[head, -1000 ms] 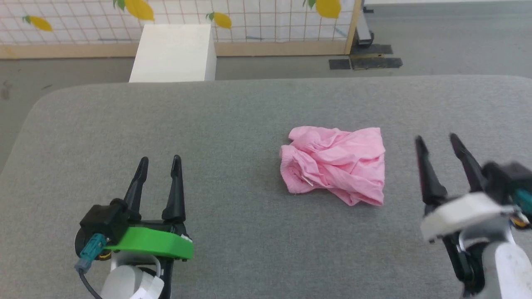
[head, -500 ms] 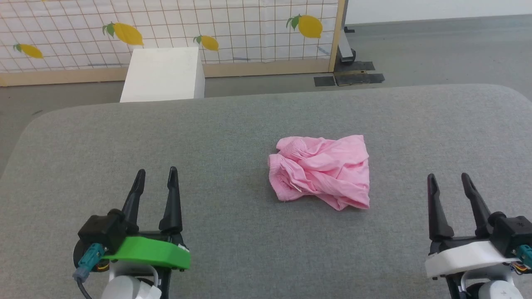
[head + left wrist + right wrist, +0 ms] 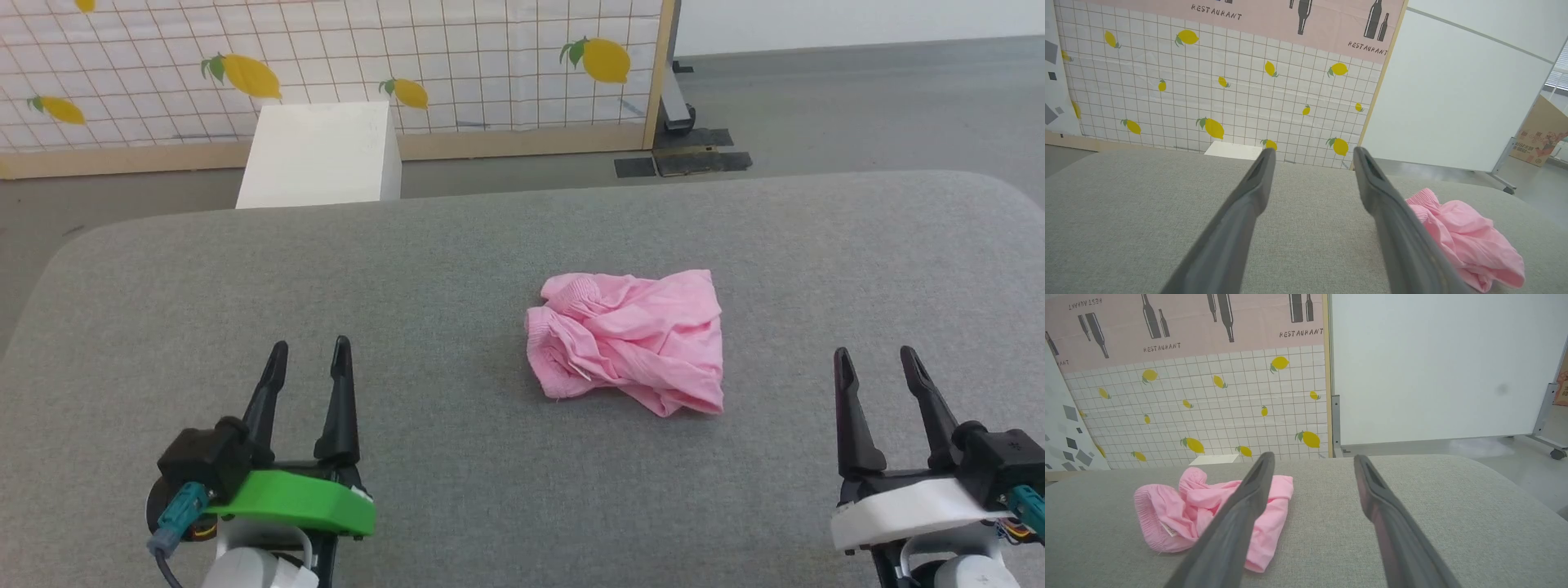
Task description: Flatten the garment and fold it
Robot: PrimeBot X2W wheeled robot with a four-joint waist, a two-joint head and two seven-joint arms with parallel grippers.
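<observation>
We see the pink shorts [image 3: 627, 343] crumpled in a heap near the middle of the grey counter [image 3: 408, 261], between our left gripper [image 3: 309, 349] and right gripper [image 3: 875, 357] — both spread wide, empty, well clear of the cloth.

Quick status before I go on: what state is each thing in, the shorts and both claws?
pink shorts: crumpled in a heap on the grey surface, not flattened, not folded, untouched.
left claw: open, empty, apart from the shorts.
right claw: open, empty, apart from the shorts.
</observation>
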